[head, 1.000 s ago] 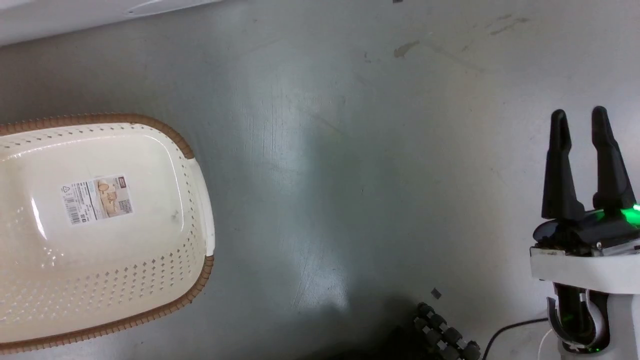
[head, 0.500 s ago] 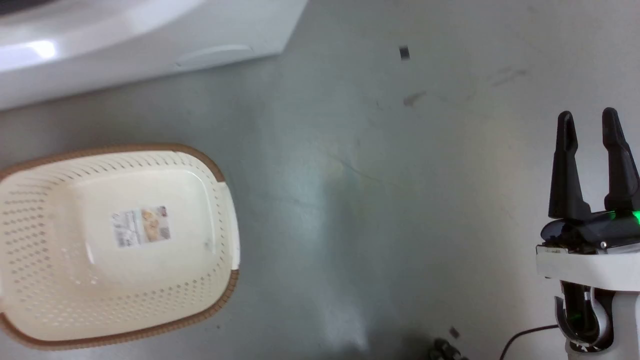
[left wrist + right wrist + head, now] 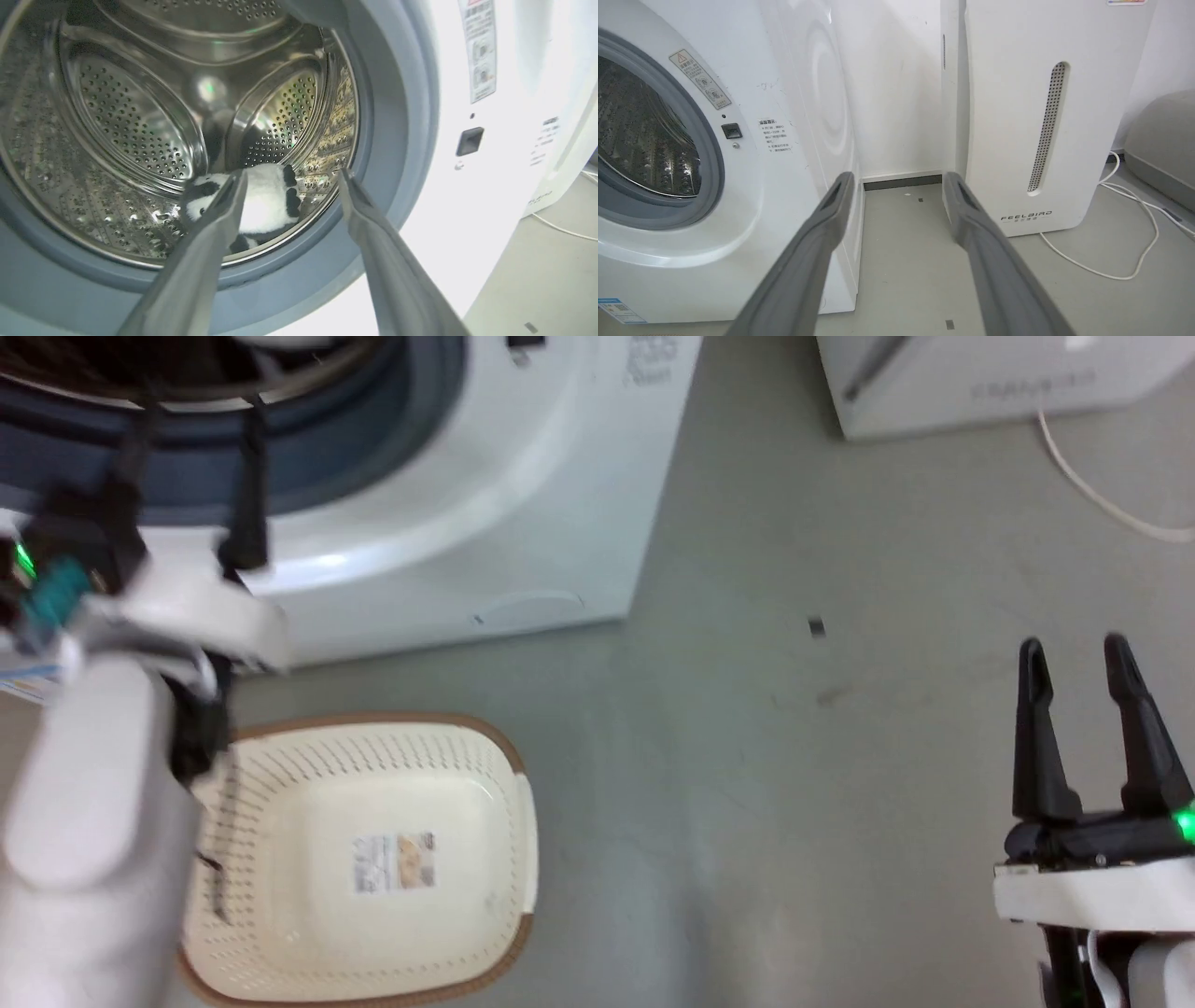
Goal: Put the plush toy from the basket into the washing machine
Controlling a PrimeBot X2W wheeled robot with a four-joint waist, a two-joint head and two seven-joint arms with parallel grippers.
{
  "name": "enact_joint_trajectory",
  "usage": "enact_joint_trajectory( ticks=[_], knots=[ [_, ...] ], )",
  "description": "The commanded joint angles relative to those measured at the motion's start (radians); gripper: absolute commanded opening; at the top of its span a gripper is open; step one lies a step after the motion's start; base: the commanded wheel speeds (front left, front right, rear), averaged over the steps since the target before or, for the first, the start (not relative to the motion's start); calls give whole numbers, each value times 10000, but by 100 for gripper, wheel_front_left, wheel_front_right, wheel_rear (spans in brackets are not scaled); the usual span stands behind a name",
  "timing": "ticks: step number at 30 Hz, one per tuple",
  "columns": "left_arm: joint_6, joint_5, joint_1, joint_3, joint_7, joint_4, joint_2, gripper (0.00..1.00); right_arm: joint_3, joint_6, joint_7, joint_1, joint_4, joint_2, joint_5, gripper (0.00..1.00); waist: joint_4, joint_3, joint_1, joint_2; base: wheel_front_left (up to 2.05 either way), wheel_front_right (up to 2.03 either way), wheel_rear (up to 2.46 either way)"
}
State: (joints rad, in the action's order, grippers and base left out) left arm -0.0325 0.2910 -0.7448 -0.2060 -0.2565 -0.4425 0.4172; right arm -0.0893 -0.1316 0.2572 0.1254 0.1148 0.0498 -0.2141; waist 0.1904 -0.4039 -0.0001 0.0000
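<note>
The plush toy (image 3: 264,200), white with black limbs, lies on the floor of the steel drum (image 3: 131,121) inside the washing machine (image 3: 523,476). My left gripper (image 3: 293,173) stands open just outside the grey door ring (image 3: 397,116), nothing between its fingers, pointing into the opening. In the head view the left gripper (image 3: 191,425) reaches up at the washer's mouth. The cream basket (image 3: 373,721) sits empty on the floor in front of the washer, its label showing. My right gripper (image 3: 1074,649) hangs open over bare floor at the lower right, also open in its wrist view (image 3: 898,177).
A white FEELBIRD appliance (image 3: 1017,116) stands right of the washing machine (image 3: 784,163), with a narrow gap between them. A white cable (image 3: 1111,261) trails on the floor beside it. Grey floor (image 3: 747,803) lies between basket and right gripper.
The head camera has swung up: the basket now sits lower and smaller, and the washer's opening and my left arm have come into view. The right gripper stays open.
</note>
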Motion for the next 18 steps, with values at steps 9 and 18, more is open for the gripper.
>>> enact_joint_trajectory(
  ticks=[9,18],
  knots=[
    [680,18,3780,617,-52,2676,-1327,100,-256,9,46,-833,-331,4,420,100,-1232,1984,1,0,0,0,0],
    [927,-693,6019,468,-52,3178,-2085,100,-306,9,46,-1386,-636,4,454,100,-1625,2786,1,0,0,0,0]
  ],
)
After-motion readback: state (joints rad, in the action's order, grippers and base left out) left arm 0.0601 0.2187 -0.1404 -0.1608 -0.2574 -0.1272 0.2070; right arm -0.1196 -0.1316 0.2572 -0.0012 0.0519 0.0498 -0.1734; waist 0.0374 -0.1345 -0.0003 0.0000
